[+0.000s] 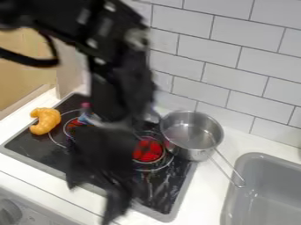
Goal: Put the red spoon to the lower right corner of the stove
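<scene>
Red spoon: place not made out with certainty; the gripper [91,204] is held low over the stove's front edge.
The stove [157,186] is partly hidden by the arm, beside which a small pinkish-red piece [85,105] is seen, too blurred to be named. The fingers are spread, their tips parted at the front edge. Right of them, dark glass is seen between the glowing right burner [147,150] and the lower right corner. The stove's rear right edge is overlapped by the steel pot [191,135], whose handle is extended to the rim of the grey sink [228,211]. The stove and sink are separated by a strip of white desk [206,202]. The left edge is overlapped by the croissant [47,121].
</scene>
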